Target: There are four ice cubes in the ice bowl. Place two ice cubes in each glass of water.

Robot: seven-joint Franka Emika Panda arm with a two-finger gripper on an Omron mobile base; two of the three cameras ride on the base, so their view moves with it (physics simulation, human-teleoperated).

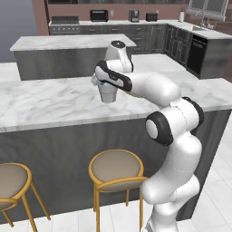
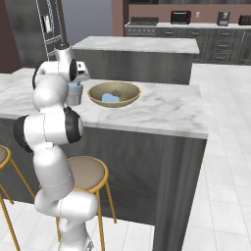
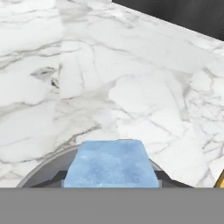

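Note:
My gripper (image 2: 75,87) hangs just over a grey-blue glass of water (image 2: 73,99) on the marble counter, to the left of the ice bowl (image 2: 123,102). In the hand view a pale blue ice cube (image 3: 111,162) sits between the fingers of the gripper (image 3: 111,176), which is shut on it, with the glass rim (image 3: 38,173) curving right below. The olive-tan bowl holds pale blue ice cubes (image 2: 110,98). From the left base view the gripper (image 1: 107,89) stands over the glass (image 1: 107,98), and the arm hides the bowl.
The marble counter (image 1: 45,102) runs left and right, with its front edge near the base. Round stools (image 1: 115,165) (image 2: 87,172) stand below that edge. A second island (image 1: 68,43) lies behind the counter.

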